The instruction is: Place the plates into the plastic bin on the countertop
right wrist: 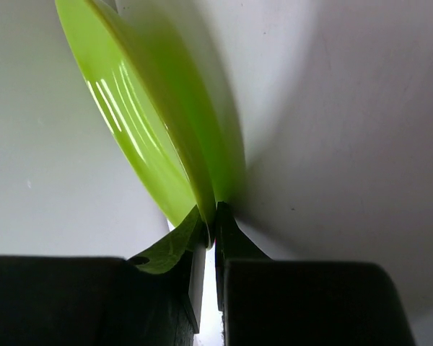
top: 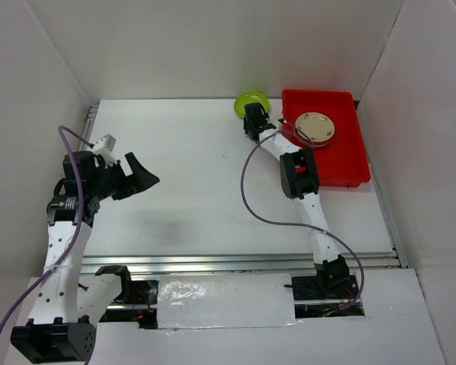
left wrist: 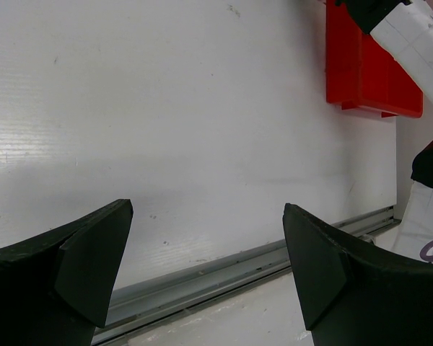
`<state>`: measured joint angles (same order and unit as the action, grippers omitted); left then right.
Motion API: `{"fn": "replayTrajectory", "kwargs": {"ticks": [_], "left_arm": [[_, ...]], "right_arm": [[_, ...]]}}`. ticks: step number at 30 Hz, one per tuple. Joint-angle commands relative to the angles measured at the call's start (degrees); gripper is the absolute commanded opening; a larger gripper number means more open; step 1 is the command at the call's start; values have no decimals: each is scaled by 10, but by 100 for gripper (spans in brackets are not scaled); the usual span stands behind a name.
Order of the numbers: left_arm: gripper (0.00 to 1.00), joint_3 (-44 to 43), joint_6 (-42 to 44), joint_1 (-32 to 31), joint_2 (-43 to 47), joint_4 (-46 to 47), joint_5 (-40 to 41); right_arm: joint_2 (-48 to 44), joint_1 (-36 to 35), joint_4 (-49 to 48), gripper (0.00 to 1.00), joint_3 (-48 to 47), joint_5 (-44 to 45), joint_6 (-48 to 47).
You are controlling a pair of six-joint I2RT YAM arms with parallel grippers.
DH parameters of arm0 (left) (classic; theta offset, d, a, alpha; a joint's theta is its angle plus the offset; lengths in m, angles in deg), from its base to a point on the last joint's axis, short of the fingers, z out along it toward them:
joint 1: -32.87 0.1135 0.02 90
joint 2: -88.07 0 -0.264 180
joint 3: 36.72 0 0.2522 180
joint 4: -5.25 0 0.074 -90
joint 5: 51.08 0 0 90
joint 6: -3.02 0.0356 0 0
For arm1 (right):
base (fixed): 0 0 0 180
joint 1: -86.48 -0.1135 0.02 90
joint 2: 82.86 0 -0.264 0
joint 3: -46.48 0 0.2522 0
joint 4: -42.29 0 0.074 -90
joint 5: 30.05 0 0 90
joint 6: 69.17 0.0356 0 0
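Observation:
The red plastic bin (top: 342, 152) sits at the far right of the white countertop (top: 197, 175). A cream plate (top: 315, 127) tops a stack inside it. My right gripper (top: 256, 120) is shut on the rim of the lime green plate (top: 251, 102), just left of the bin's far left corner. In the right wrist view the green plate (right wrist: 155, 122) stands on edge, pinched between the fingertips (right wrist: 215, 216). My left gripper (top: 140, 176) is open and empty over the left side of the countertop, its fingers (left wrist: 94, 252) spread wide. The other plates are in the bin.
White walls stand around the countertop. A metal rail (top: 243, 262) runs along its near edge and shows in the left wrist view (left wrist: 202, 277). The red bin's corner (left wrist: 361, 72) shows at that view's top right. A purple cable (top: 251, 198) hangs from the right arm.

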<state>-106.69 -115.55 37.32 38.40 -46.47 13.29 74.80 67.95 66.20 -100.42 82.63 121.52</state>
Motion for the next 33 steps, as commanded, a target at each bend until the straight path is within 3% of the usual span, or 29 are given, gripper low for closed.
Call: {"fn": "replayTrajectory", "kwargs": {"ticks": [1, 5, 11, 18, 27, 33], "left_arm": [[99, 3, 12, 4, 5, 21, -5], [99, 2, 13, 4, 11, 14, 14], [99, 2, 11, 4, 33, 10, 38], [99, 5, 9, 6, 42, 6, 53], [99, 1, 7, 7, 43, 2, 66], [99, 2, 11, 11, 52, -4, 71]], "right_arm": [[2, 22, -138, 0, 36, -42, -1], [-20, 14, -154, 0, 20, -59, -39], [-112, 3, -220, 0, 103, -88, -72], [-140, 8, -229, 0, 133, -123, -73], [-77, 2, -233, 0, -24, -319, -91], [-226, 10, -299, 0, 165, -315, -133]]}}
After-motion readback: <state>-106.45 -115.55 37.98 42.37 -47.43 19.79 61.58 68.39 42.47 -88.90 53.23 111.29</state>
